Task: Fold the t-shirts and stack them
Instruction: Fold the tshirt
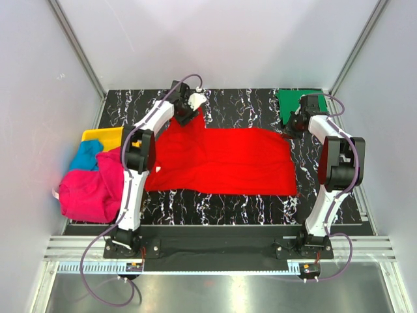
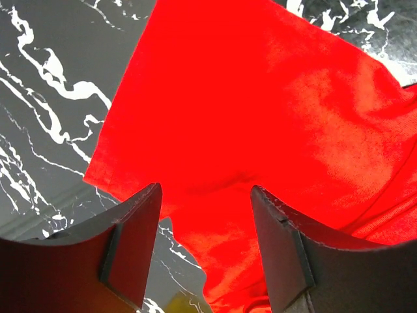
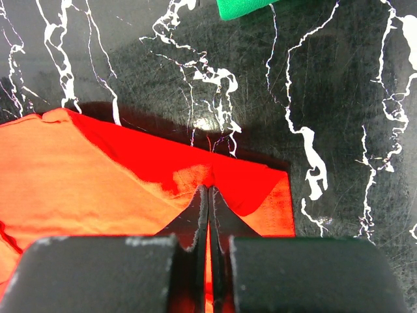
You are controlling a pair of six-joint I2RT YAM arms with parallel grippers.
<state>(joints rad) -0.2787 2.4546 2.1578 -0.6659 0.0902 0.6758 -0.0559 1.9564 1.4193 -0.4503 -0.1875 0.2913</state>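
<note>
The red t-shirt [image 1: 221, 160] lies spread wide across the middle of the black marbled table. My left gripper [image 1: 189, 107] hangs over its far left corner; in the left wrist view the gripper [image 2: 206, 195] is open, with the red cloth [image 2: 260, 117] below and between the jaws. My right gripper [image 1: 296, 124] is at the shirt's far right corner; in the right wrist view it [image 3: 208, 189] is shut on a pinched fold of the red shirt [image 3: 98, 189]. The dark green t-shirt [image 1: 294, 101] lies folded at the back right. The magenta t-shirt [image 1: 91, 189] and the turquoise t-shirt [image 1: 85, 156] lie bunched at the left edge.
A yellow t-shirt [image 1: 104, 135] sits at the left under the bunched shirts. Grey walls and metal frame posts close in the table on three sides. An edge of the green shirt [image 3: 241, 6] shows just beyond the right gripper.
</note>
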